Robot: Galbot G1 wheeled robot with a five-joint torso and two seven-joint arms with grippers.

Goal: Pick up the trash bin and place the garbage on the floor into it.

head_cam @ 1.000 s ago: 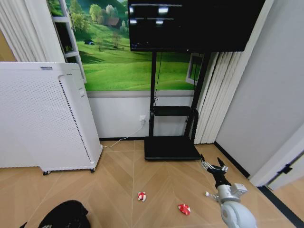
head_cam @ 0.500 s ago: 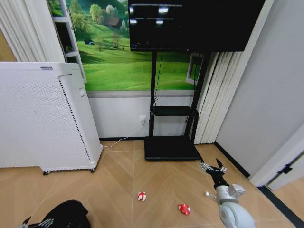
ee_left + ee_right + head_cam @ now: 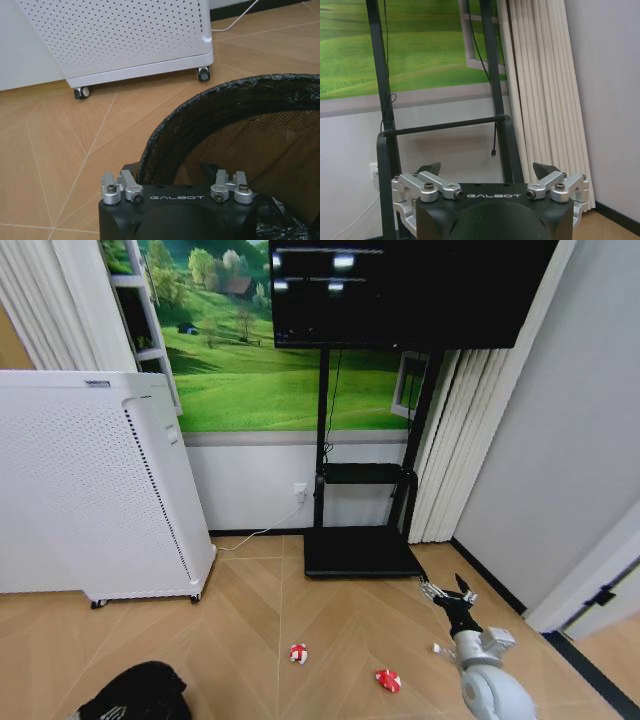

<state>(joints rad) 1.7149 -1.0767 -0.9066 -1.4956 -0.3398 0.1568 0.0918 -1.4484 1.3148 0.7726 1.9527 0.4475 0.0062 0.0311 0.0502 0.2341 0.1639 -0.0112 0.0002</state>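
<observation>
**A:** What materials and shapes does the near floor show?

**B:** The small black round mesh trash bin (image 3: 138, 693) stands at the near left on pale herringbone wood flooring (image 3: 250, 620), lined with a crinkled black plastic bag. In the left wrist view the left gripper (image 3: 176, 176) sits at the bin's rim (image 3: 210, 105); its fingers are on either side of the rim, still closing, so it does not grip the bin yet.

**A:** And the litter?

**B:** A red-and-white scrap (image 3: 298, 653) lies near the middle of the floor; a flat crumpled red wrapper (image 3: 387, 679) lies to its right and nearer. Both are well apart from the bin.

**A:** The other arm?

**B:** The right gripper (image 3: 450, 592) hovers at the near right, fingers spread wide, holding nothing.

**A:** Background items?

**B:** A tall white perforated appliance on castors (image 3: 95, 490) stands at far left; a black metal television stand (image 3: 360, 550) is at far centre.

**A:** Any change from half a second earlier?

**B:** The small dark tip seen left of the bin is gone; bin, litter and right gripper are unchanged.
</observation>
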